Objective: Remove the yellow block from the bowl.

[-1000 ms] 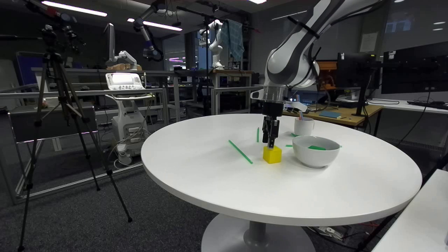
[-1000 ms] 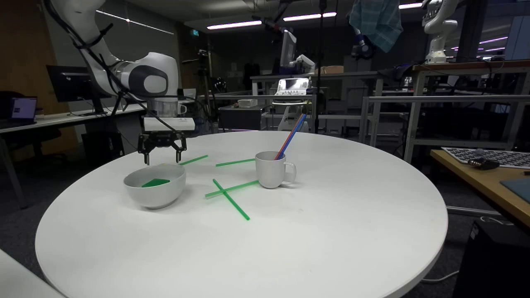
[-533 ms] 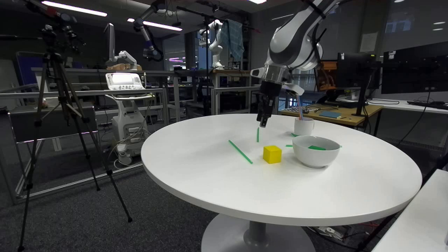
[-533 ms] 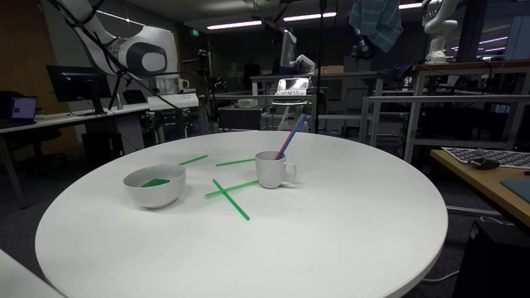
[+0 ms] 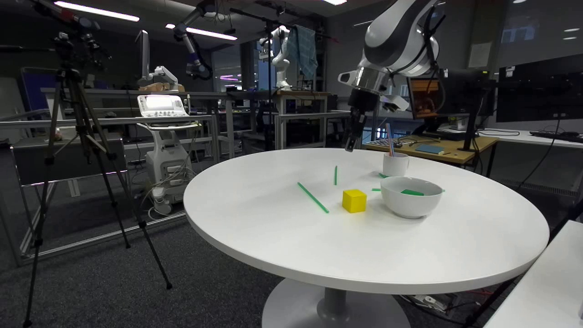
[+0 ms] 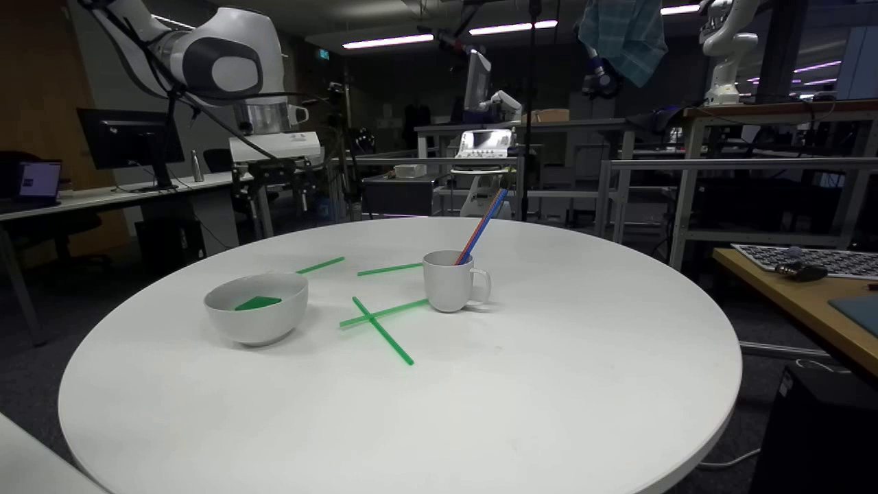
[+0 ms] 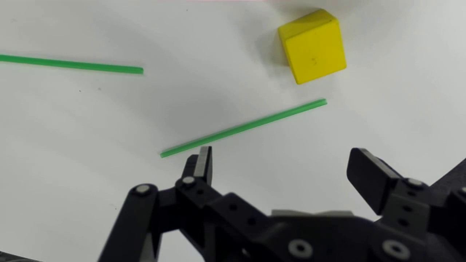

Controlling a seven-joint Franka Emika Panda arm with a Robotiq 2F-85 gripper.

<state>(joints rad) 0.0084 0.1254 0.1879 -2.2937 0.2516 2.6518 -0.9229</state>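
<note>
Yellow block on the table, outside and just left of the bowl in an exterior view.
The gripper hangs above, fingers spread wide, holding nothing; in the wrist view the block lies beyond a green stick, slightly right (retreat likelier than grasp).

Long white lamps shine high behind the desk, and its top is bright. It is dim under and behind the desk. In the wrist view, the yellow block has a soft gray shadow. In an exterior view, the black hand above the desk seems to blend into the dark.
</note>
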